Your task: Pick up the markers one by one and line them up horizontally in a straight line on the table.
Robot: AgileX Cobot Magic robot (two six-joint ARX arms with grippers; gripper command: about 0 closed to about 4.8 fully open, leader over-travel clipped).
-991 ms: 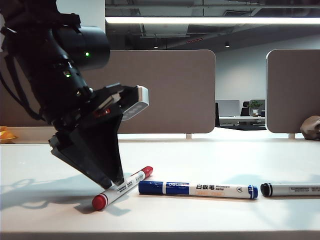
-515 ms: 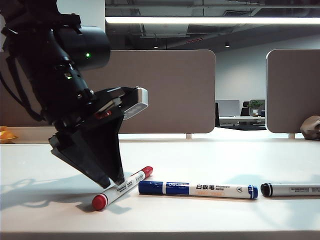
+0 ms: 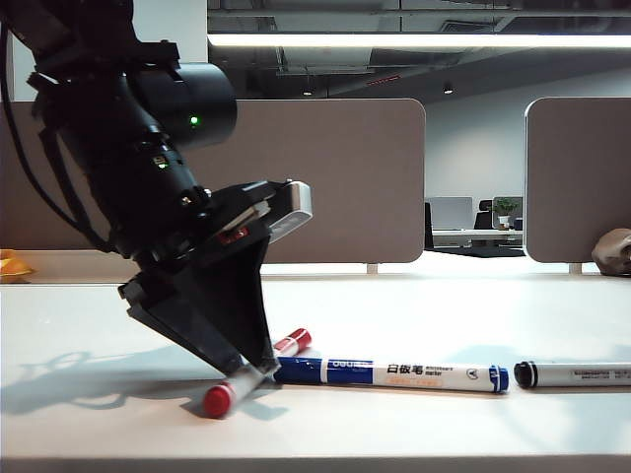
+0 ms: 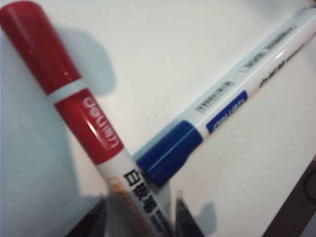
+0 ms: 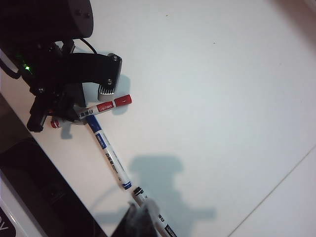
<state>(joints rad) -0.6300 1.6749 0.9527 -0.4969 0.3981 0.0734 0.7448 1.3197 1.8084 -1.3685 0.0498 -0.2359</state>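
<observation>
From the camera off the arms, the left gripper (image 3: 240,367) hangs low over the white table (image 3: 414,424) on the left side, with its black fingers pointing down at the red marker (image 3: 225,396). The red marker lies slanted on the table, its red tail end toward the front and its red cap sticking out behind the fingers. That far end sits right by the blue end of the blue marker (image 3: 391,373), which lies flat and level in the middle. The black marker (image 3: 572,373) lies flat on the right, just past the blue one, and runs off the edge of the picture. The left wrist camera looks very close at the red marker (image 4: 84,118), which passes between two dark fingertips (image 4: 183,217). The fingers stand apart on each side of it, and I cannot tell if they touch it. The blue marker (image 4: 207,123) has its blue end right up against the red one on the table (image 4: 163,54). The right wrist camera looks down from high up at the table (image 5: 222,89). It shows the left gripper (image 5: 64,116) over the red marker (image 5: 106,105), then the blue marker (image 5: 109,155), then the black marker (image 5: 153,215) in a bent row. The right gripper (image 5: 138,222) is up in the air above the black marker with its fingers pressed together, holding nothing.
</observation>
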